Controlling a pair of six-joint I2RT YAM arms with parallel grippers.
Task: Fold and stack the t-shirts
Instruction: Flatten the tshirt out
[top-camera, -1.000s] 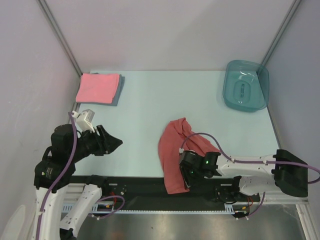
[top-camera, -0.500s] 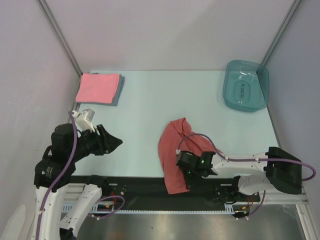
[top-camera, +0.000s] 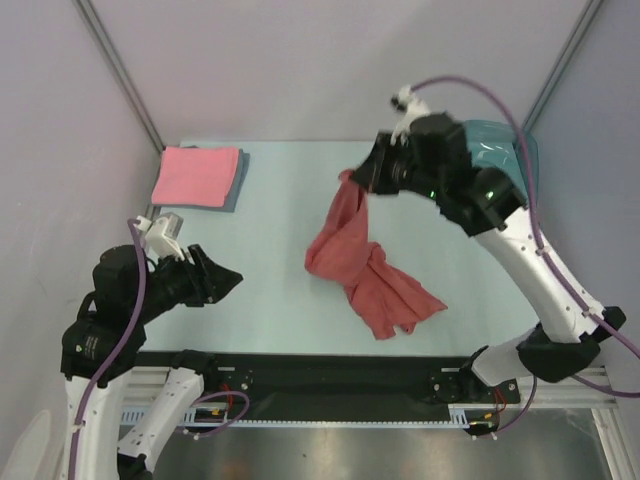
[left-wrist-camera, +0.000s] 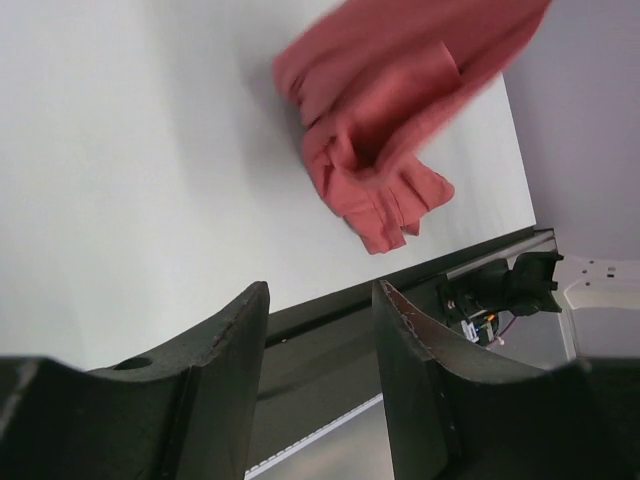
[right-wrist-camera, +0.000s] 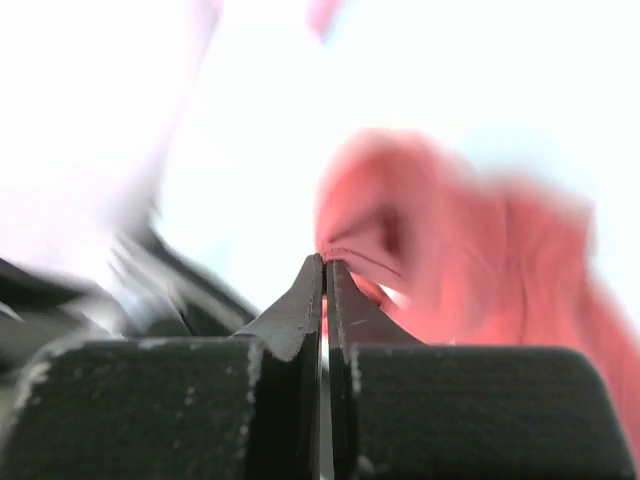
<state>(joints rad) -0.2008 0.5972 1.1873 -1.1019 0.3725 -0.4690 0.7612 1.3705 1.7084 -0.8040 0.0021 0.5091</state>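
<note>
Right gripper (top-camera: 362, 180) pinching edge of brick-red shirt (top-camera: 365, 270), jaws pressed together on cloth, holding it above table (top-camera: 280, 220). Shirt hanging, lower end lying bunched on table. Left gripper (top-camera: 228, 283) hovering near left side, fingers spread, empty. Pink shirt (top-camera: 195, 175) lying folded atop grey-blue shirt (top-camera: 242, 182), far left corner.

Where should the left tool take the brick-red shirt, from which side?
On the brick-red shirt, probably the free fold bulging out to its left, approached from the left, low over the table. The right tool pinches the top edge, so the cloth hangs as a twisted strip, tail bunched on the table; that fold faces the open left tool.
</note>
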